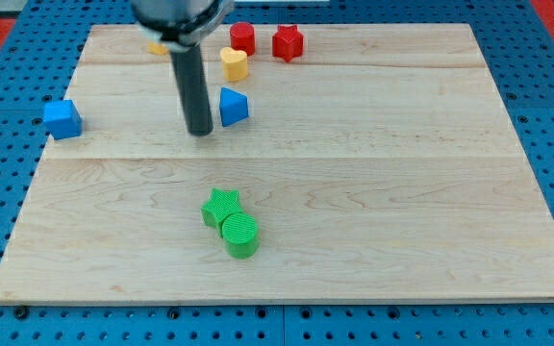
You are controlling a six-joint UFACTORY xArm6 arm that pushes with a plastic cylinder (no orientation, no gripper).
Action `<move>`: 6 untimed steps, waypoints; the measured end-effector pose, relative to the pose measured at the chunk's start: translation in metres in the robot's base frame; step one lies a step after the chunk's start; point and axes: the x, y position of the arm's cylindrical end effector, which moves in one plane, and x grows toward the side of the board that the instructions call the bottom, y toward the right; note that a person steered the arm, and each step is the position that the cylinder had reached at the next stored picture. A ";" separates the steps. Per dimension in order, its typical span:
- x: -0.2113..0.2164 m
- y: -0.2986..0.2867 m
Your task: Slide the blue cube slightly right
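My tip sat upper centre of the frame, just left of a blue wedge-like block, near it but w/ a slim gap. No pincer on this rig, so no clench or release to report.

The blue cube stood at the tabletop's left edge, upper left of frame, well apart from tip. Judging by that, tip wasn't yet placed to push it right; it needed to get to the cube's left side.

Blocks looked like ridged plastic. Tabletop was pale planked wood. Others:
- red cylinder & red star-ish block, top
- yellow heart
- green star touching green cylinder, lower centre
- yellow bit mostly hidden behind arm
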 end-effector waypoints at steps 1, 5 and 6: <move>0.047 -0.112; -0.010 -0.195; -0.016 -0.195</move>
